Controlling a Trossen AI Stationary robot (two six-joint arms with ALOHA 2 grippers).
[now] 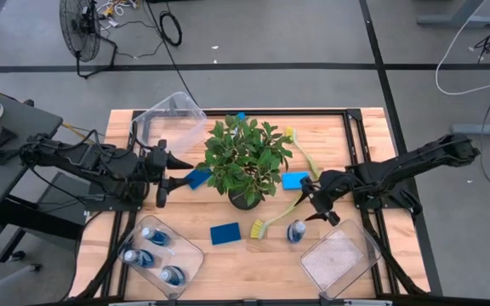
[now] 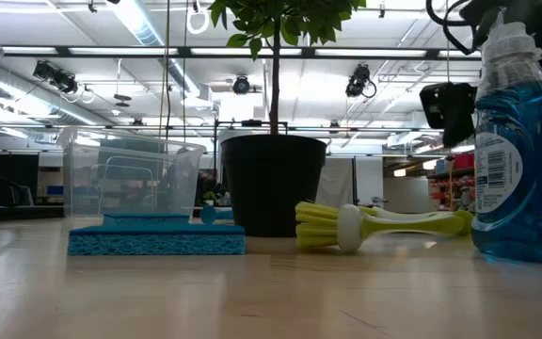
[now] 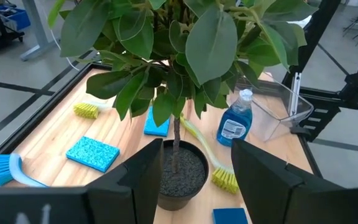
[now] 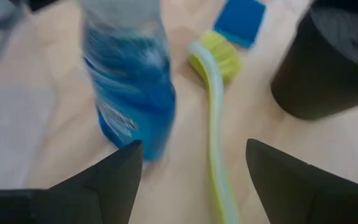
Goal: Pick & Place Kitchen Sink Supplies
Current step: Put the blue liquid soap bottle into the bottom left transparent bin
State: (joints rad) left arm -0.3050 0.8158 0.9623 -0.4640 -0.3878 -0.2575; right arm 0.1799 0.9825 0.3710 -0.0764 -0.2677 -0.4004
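My right gripper [image 1: 320, 206] hangs wide open and empty just beside the upright dish soap bottle [image 1: 296, 230]; I could easily tip it over, or snag the brush [image 1: 272, 220] alongside

Potted plant [image 1: 246, 161] sits dead centre of the surface [image 1: 373, 136], leaves spreading wide, blocks any straight line between the two arms. Left gripper [image 1: 165, 178] at its 9 o'clock, jaws open, blue sponge [image 1: 198, 178] touching the foliage edge right in front. Right gripper [image 1: 320, 202] at plant's 4 o'clock, jaws open, hemmed in: brush [image 1: 272, 219] at its 8, bottle [image 1: 296, 231] at its 7, clear bin [image 1: 340, 259] at its 5. Bare wood at the plant's 6 o'clock, near the front edge, past the second sponge [image 1: 225, 233]. Back right at 1-2 o'clock taken up by another brush
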